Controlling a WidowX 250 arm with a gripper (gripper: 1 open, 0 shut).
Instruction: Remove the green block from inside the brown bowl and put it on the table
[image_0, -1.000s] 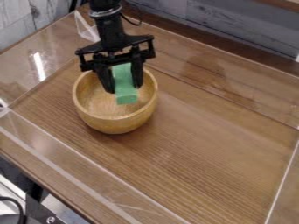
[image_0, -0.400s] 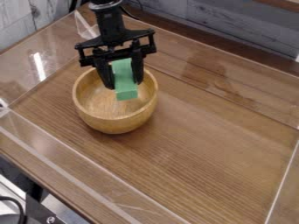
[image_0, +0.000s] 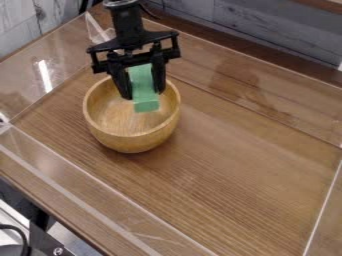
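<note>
1. Green block (image_0: 143, 88) hangs between the fingers of the black gripper (image_0: 139, 78), which are clamped shut on its upper part. Its long axis runs nearly straight up and down, tilted slightly, with the lower end pointing into the bowl.

2. The block's lower end sits at about the level of the rim of the brown bowl (image_0: 131, 128), over the far side of the hollow. Whether that end is touching the inner wall cannot be told from this view.

3. The gripper points steeply downward from above, at the back edge of the bowl, with the arm rising behind it toward the top of the view.

4. The bowl stands on the table (image_0: 227, 160), toward the left and far part of the glossy wood surface.

5. Bare tabletop lies to the right of the bowl and in front of it, nearer the camera.

6. Low clear acrylic walls (image_0: 325, 215) edge the table, well apart from the bowl.

7. Judging from this, the only thing in the way of a sideways move is the bowl's thick rim, so the block probably needs more height first.
</note>
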